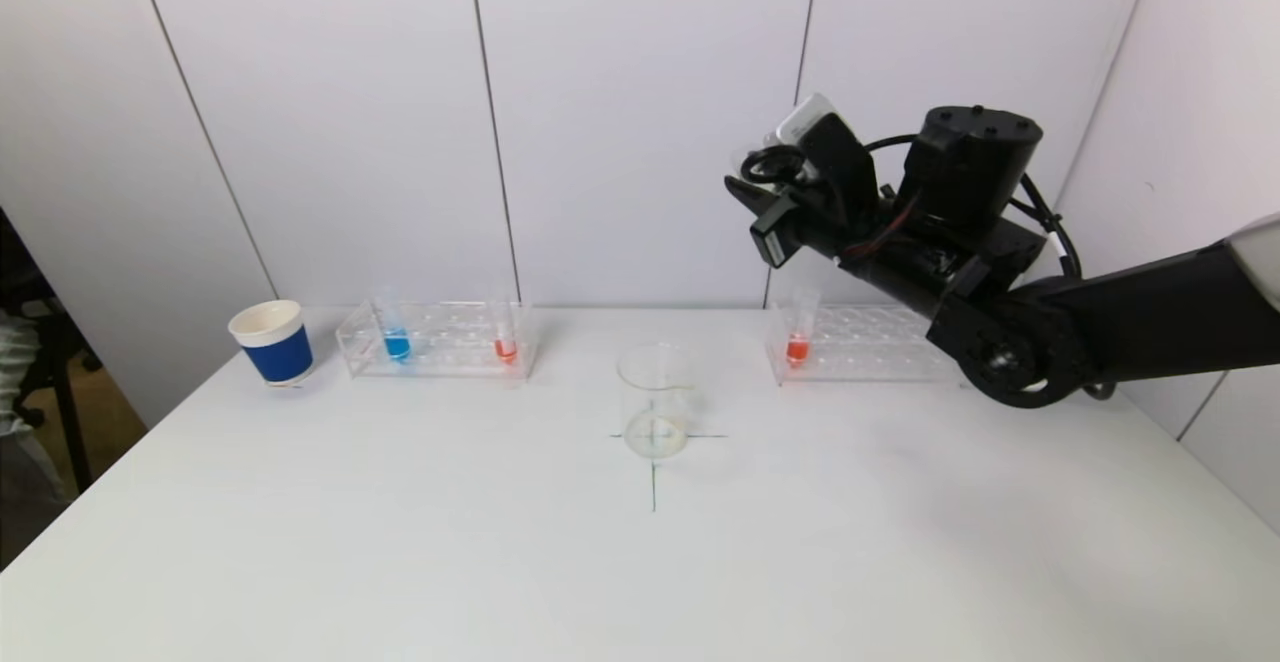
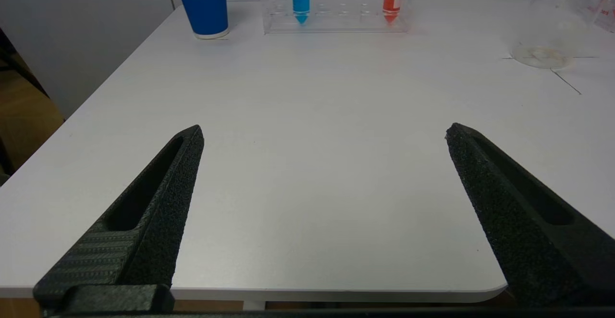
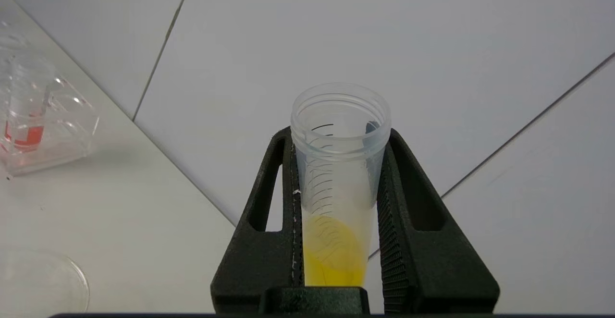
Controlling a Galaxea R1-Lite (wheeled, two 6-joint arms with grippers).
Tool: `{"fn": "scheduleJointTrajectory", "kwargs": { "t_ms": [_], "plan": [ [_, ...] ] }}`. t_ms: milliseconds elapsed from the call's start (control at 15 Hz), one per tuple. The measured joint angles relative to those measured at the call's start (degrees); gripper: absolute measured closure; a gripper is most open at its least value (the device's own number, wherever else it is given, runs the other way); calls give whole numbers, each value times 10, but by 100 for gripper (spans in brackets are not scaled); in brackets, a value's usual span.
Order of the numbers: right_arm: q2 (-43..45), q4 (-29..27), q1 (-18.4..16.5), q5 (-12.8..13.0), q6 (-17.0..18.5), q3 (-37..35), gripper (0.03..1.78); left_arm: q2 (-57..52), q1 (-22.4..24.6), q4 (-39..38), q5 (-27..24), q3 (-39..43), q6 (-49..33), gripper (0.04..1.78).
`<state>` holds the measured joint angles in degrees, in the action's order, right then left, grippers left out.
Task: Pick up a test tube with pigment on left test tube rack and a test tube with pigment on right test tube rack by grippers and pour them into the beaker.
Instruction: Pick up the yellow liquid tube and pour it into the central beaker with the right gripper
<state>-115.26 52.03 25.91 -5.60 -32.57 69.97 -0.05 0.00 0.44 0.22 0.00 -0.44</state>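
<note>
The right claw (image 3: 338, 183) grips a test tube (image 3: 338, 164) of yellow pigment; the left claw (image 2: 324, 135) gapes wide, holding nothing.

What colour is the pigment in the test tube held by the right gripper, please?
Yellow pigment, best seen in the right wrist view.

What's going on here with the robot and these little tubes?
The right gripper is shut on a tube of yellow liquid, held up in the air above the right rack, which has one red tube in it. The beaker sits mid-table, nearly empty. The left gripper hangs open over the near table edge, holding nothing. The left rack holds a blue tube and a red one.
</note>
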Motion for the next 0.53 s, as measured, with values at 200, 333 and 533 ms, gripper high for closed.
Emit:
{"fn": "scheduleJointTrajectory", "kwargs": {
  "t_ms": [200, 333, 533],
  "plan": [
    [-21, 1, 2, -14, -55, 6, 132, 0, 0, 0, 0, 0, 0, 6],
    [-33, 2, 3, -28, -91, 8, 132, 0, 0, 0, 0, 0, 0, 6],
    [-48, 3, 11, -30, -117, 15, 132, 0, 0, 0, 0, 0, 0, 6]
  ]
}}
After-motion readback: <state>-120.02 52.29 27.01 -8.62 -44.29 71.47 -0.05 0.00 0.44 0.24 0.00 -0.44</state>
